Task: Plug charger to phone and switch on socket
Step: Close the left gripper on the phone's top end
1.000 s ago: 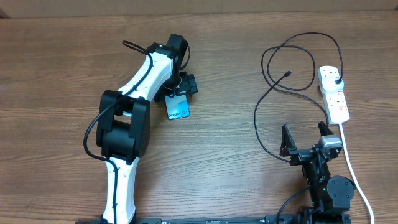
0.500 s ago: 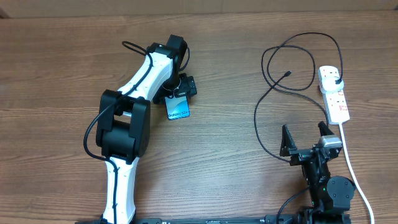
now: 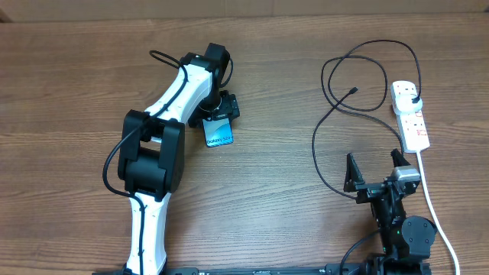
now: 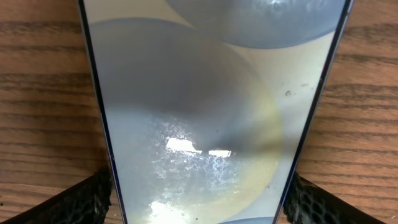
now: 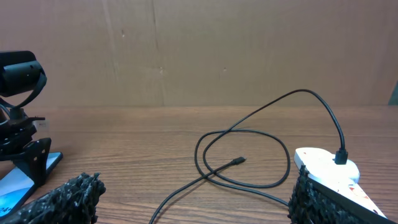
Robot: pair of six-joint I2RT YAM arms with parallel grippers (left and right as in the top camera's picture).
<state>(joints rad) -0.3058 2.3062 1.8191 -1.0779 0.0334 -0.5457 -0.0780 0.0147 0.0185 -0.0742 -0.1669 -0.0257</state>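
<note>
The right gripper point(image 5: 194, 190) is sitting w/ jaws wide apart, its black textured fingers point(image 5: 62, 202) filling the bottom corners of the view. A small white oblong power strip point(image 5: 320, 163) is lying on the brown wooden table point(image 5: 124, 134), its near end hiding behind one finger. A black plug point(image 5: 341, 155) is sitting in the strip's top. From it a long thin black cable point(image 5: 249, 118) is arching up, then looping on the table left of the strip. Its small connector tip point(image 5: 239, 161) is lying free inside the loop. Far left of the strip, the left gripper point(image 5: 31, 163) is standing over a slim blue-screened phone point(image 5: 13, 185); grip unclear from here. A brown cardboard wall point(image 5: 186, 50) is running behind the strip.
</note>
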